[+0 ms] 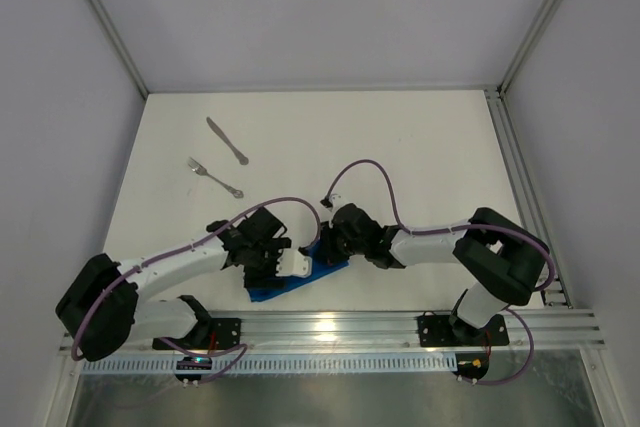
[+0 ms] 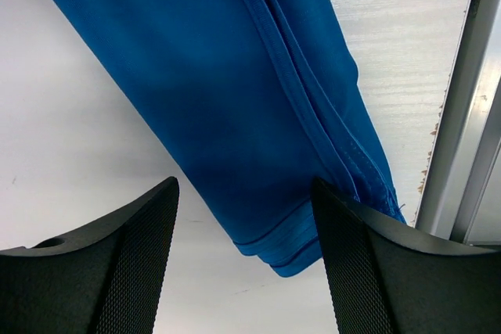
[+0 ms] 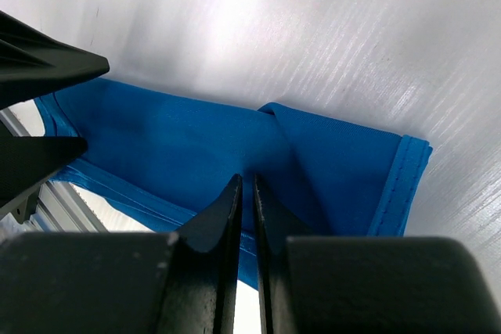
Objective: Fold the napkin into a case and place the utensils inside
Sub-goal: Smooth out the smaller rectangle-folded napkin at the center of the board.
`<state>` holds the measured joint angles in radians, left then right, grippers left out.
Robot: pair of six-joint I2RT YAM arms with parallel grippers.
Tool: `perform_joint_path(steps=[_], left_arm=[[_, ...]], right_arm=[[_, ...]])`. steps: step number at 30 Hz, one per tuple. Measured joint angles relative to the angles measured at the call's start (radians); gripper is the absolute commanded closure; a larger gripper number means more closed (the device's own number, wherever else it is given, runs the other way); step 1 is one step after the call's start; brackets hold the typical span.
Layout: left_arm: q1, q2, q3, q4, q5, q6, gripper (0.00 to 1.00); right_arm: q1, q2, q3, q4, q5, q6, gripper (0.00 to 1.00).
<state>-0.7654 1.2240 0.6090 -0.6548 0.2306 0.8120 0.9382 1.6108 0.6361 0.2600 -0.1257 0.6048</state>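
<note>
The bright blue, slightly shiny cloth napkin point(image 1: 268, 293) lies on the white table point(image 1: 400, 147) close to its near edge, just beside the silver metal rail point(image 1: 380, 327), and it is folded into a narrow oblong strip that runs obliquely between the two arms. In the left wrist view several layers and stitched hems run along the strip, and its short end points toward the camera. The left gripper point(image 2: 244, 193) is over this end with its two black fingers wide apart, one beside the strip and the other over the cloth, and they hold nothing. The right gripper point(image 3: 244, 181) is at the other part of the strip; its fingers are almost together, with only a thin slit between them, and the tips are on the cloth, where a raised crease runs up to them, so it looks pinched on a layer of the napkin. I cannot tell from any view whether the fold has an open mouth. The slim silver metal knife point(image 1: 228, 140) and the slim silver metal fork point(image 1: 214, 178) are not in the cloth: they lie bare on the table at its far left part, near each other but not touching, well apart from the napkin and from both grippers.
</note>
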Motion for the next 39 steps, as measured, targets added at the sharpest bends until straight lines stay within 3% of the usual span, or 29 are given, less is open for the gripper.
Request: perform_joint_path(steps=[9,12,16,23,26,33,39], left_arm=[[-0.059,0.011,-0.011,0.043,-0.011,0.008,0.30],[-0.076,0.011,-0.013,0.051,-0.011,0.007,0.40],[-0.091,0.011,-0.019,0.056,-0.004,-0.005,0.72],[-0.094,0.013,-0.026,0.119,-0.009,-0.052,0.89],[-0.094,0.014,-0.026,0.135,-0.015,-0.085,0.85],[-0.093,0.018,-0.021,0.141,-0.029,-0.148,0.50],[-0.093,0.018,-0.005,0.137,-0.029,-0.159,0.45]], right_arm=[[-0.011,0.000,0.000,-0.001,-0.005,0.000,0.87],[-0.023,0.000,0.000,-0.002,-0.010,-0.002,0.87],[-0.039,0.000,0.000,-0.003,-0.018,-0.007,0.87],[-0.061,0.000,0.003,-0.008,-0.031,-0.020,0.87],[-0.075,0.000,0.009,-0.017,-0.036,-0.031,0.87],[-0.117,0.014,0.053,-0.074,-0.048,-0.076,0.87],[-0.150,0.061,0.099,-0.077,-0.079,-0.103,0.86]])
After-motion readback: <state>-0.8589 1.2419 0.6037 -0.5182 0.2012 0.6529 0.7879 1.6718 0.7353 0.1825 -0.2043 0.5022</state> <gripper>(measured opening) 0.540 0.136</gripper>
